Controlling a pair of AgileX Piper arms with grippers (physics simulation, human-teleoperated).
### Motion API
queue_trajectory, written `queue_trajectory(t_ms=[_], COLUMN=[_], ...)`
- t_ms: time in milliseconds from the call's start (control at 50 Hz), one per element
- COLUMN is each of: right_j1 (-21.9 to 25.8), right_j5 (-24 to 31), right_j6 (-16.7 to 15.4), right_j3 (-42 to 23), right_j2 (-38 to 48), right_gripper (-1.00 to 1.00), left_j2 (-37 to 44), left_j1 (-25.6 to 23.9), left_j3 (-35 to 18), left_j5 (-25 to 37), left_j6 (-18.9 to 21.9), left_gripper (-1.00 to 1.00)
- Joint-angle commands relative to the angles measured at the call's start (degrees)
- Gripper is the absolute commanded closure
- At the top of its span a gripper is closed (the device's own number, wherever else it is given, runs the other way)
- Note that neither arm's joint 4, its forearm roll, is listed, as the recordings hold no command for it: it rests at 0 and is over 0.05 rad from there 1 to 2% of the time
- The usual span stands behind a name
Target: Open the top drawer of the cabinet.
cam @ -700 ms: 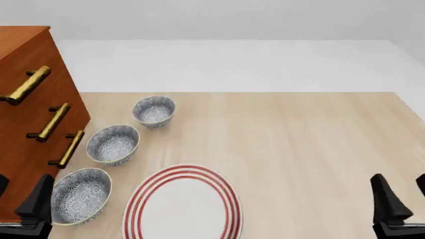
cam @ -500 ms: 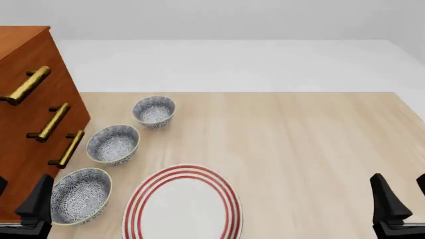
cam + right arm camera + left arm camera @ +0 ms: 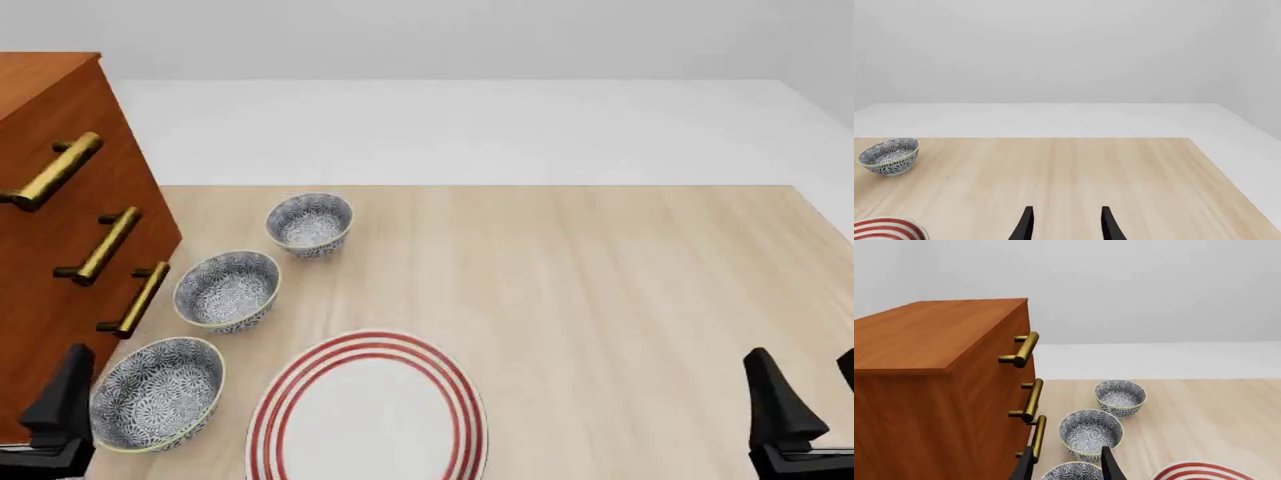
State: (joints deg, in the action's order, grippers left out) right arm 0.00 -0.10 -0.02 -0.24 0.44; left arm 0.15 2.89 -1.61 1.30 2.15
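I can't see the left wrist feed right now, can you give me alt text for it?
A tall reddish-brown wooden cabinet shows three shut drawers with brass bar handles, the top drawer's handle uppermost. The open left gripper holds nothing, its black fingertips low beside the lowest handle. Beyond, three blue-patterned bowls and a red-ringed plate sit on the light wood table.
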Motion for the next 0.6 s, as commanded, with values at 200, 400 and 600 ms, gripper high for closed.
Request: queue_trajectory(t_ms=[200,400,600], right_j1=[0.01,0.0,-0.01], right_j5=[0.0,0.0,0.0], right_j6=[0.01,0.0,0.0], right_j3=[0.0,0.0,0.0], right_j2=[0.02,0.01,0.01], right_gripper=[-1.0,-1.0,-1.0], left_j2=[-0.1,-0.1,0.0], left_j1=[0.59,0.17,-0.3], left_j3=[-2.14,-2.56,-2.78], left_j5=[-3.5,-4.91,-5.58], left_j6=[17.68,26.93,35.68], left_gripper=[-1.0,-1.0,-1.0])
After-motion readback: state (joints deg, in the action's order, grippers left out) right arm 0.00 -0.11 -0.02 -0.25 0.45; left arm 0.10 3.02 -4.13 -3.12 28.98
